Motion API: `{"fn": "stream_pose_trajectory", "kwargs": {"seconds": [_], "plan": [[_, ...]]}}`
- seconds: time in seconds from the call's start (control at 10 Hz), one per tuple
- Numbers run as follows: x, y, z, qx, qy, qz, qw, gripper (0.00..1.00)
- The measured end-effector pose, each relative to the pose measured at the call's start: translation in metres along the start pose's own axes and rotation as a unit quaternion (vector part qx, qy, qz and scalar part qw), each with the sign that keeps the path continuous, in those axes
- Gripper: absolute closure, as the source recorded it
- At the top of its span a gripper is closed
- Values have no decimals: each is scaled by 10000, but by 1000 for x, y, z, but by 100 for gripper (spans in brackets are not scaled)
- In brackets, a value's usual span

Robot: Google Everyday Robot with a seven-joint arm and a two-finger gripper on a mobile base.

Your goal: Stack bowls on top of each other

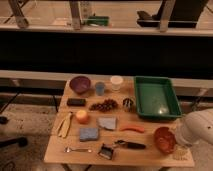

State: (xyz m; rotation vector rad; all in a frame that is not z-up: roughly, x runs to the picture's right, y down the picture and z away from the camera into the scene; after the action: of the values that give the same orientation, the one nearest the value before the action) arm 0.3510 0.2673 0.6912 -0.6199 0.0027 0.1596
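Wooden table [145, 156], left to right. The purple bowl [80, 84] stands upright at the rear left, with a blue cup [100, 88] just beside it. The red-orange bowl [164, 139] sits at the front right, well apart, in front of the green tray [156, 96]. The gripper [177, 145] is at this bowl's right rim; whether it grasps cannot be told. Probable step: securing the red-orange bowl. This calls for a firm rim hold, a lift clear of the intervening clutter, and centring over the purple bowl.

No text, label, brand, number or sign can be read on anything on the wooden bench [56, 150]. The white arm's end effector [176, 145] is at the bench's front right corner, beside the red-orange round plastic bowl [163, 138].
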Motion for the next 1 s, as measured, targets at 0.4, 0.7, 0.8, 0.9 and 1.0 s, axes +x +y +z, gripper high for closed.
{"fn": "stream_pose_trajectory", "kwargs": {"seconds": [0.4, 0.7, 0.8, 0.9, 1.0], "plan": [[0, 21, -27, 172, -141, -112, 9997, 20], [-12, 23, -21, 71, -421, -433, 9981, 20], [-14, 23, -15, -14, -570, -513, 9971, 20], [-14, 25, -9, -100, -657, -549, 9963, 20], [-14, 25, -3, -182, -730, -571, 9955, 20]]}}
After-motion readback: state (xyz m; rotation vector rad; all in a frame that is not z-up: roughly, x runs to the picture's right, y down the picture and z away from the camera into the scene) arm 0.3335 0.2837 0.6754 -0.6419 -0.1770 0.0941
